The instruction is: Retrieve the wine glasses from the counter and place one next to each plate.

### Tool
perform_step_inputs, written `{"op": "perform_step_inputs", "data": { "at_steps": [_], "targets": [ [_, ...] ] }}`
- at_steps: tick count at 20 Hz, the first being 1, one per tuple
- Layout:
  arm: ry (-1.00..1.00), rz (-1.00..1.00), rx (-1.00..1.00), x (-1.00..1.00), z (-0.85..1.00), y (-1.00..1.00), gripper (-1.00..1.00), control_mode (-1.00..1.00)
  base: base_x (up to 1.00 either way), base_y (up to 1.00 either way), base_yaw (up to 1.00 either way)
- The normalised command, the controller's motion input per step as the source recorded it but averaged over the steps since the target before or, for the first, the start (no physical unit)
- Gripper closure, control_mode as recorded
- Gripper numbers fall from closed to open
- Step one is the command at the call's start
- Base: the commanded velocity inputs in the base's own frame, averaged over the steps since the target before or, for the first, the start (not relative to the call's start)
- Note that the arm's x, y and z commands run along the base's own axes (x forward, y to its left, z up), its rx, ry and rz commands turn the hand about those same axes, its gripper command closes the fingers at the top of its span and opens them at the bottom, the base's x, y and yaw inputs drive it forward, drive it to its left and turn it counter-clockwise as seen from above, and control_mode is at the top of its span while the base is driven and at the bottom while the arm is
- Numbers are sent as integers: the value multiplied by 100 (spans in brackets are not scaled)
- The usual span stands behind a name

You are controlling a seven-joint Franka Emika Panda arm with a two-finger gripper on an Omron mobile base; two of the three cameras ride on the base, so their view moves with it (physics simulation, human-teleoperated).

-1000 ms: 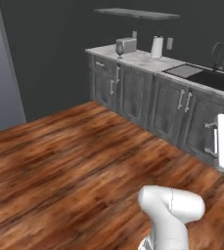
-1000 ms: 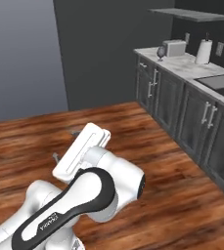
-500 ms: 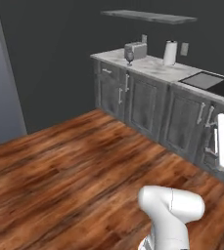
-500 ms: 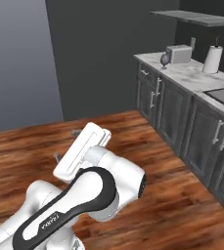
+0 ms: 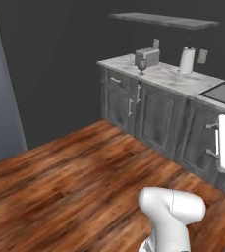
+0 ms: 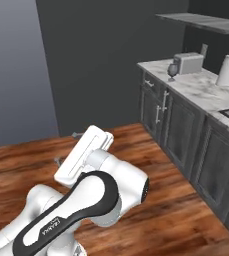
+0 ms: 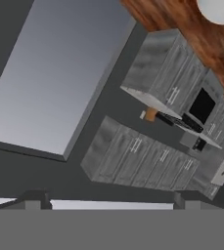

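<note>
One smoky grey wine glass stands upright near the left end of the marble counter, just in front of a silver toaster. The right base view shows the same wine glass on the counter. My gripper is folded back above the wooden floor, far from the counter, its jaws wide open and holding nothing. It also appears at the right edge of the left base view, gripper. In the hand view the gripper looks at distant cabinets. The plates are out of view.
A paper towel roll stands on the counter right of the toaster, with a dark sink beyond it. A wall shelf hangs above. Dark grey cabinets with silver handles front the counter. Wooden floor lies between me and the counter.
The whole picture has shifted: the base has driven and the counter now looks nearer and larger. The arm and the open gripper keep the same pose.
</note>
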Motion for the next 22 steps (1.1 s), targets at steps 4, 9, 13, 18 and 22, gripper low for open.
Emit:
{"op": "perform_step_inputs", "data": {
  "at_steps": [4, 9, 13, 18, 22],
  "targets": [
    [0, 0, 0, 0, 0, 0, -100, 100, 100, -5, 0],
    [0, 0, 0, 0, 0, 0, -100, 100, 100, -1, 0],
    [0, 0, 0, 0, 0, 0, -100, 100, 100, -4, 0],
    [0, 0, 0, 0, 0, 0, -100, 100, 100, -2, -8],
    [0, 0, 0, 0, 0, 0, -100, 100, 100, 1, -16]
  ]
}}
